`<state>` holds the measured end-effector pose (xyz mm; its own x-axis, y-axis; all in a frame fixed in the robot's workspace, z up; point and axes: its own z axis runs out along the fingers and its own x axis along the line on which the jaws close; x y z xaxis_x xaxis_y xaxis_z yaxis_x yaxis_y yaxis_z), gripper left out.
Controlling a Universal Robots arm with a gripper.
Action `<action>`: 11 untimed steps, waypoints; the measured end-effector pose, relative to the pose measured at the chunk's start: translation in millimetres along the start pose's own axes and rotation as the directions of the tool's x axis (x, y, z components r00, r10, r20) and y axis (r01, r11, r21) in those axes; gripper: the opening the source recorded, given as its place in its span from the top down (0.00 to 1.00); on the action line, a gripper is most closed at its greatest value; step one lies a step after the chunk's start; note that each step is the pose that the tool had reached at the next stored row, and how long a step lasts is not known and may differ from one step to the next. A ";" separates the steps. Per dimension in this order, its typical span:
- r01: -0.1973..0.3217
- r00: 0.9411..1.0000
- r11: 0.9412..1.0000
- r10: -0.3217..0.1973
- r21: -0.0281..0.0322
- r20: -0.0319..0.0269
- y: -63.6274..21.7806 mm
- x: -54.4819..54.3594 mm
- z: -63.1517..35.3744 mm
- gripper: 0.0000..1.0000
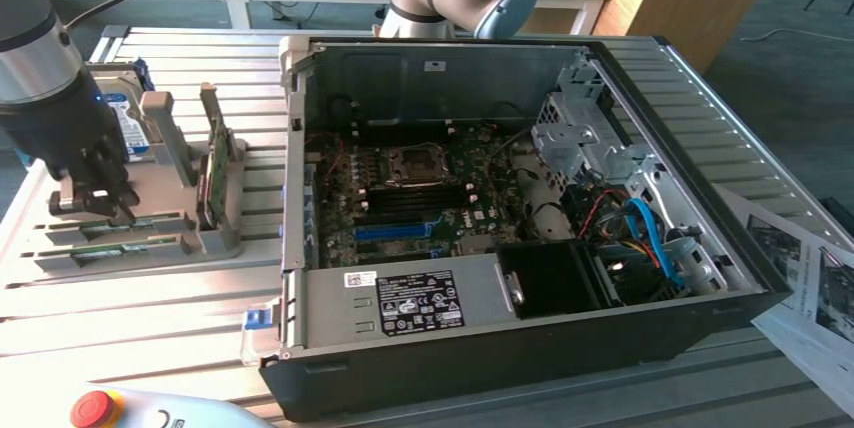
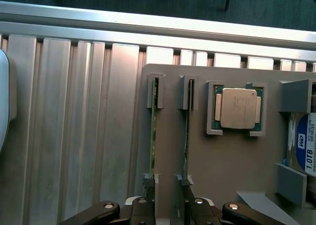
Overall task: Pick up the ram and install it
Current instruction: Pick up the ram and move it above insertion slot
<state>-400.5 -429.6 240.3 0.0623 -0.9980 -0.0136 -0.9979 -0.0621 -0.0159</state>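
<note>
Two ram sticks stand on edge in the slots of a grey holder [image 2: 222,160]: one ram stick [image 2: 153,131] and a second ram stick [image 2: 186,131] beside it, both seen as thin green strips. My gripper [image 2: 170,207] hangs just above their near ends, open, with its fingers too close together to straddle both sticks. In the exterior view the gripper [image 1: 91,206] is low over the holder at the left, above a green ram stick [image 1: 114,249]. The blue motherboard slots [image 1: 400,228] lie inside the open computer case [image 1: 300,278].
The holder also carries a CPU [image 2: 238,109], a hard drive [image 2: 306,146] and a broader green card on edge [image 1: 214,173]. A red emergency stop [image 1: 91,408] sits at the front left. Printed sheets [image 1: 801,268] lie to the exterior view's right of the case.
</note>
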 end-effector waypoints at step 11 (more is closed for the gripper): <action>0.000 1.000 1.000 0.000 0.000 0.000 0.4 0.1 7.4 0.68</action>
<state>-400.7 -429.7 232.9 0.0624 -0.9980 -0.0135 -0.9979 -0.0622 -0.0158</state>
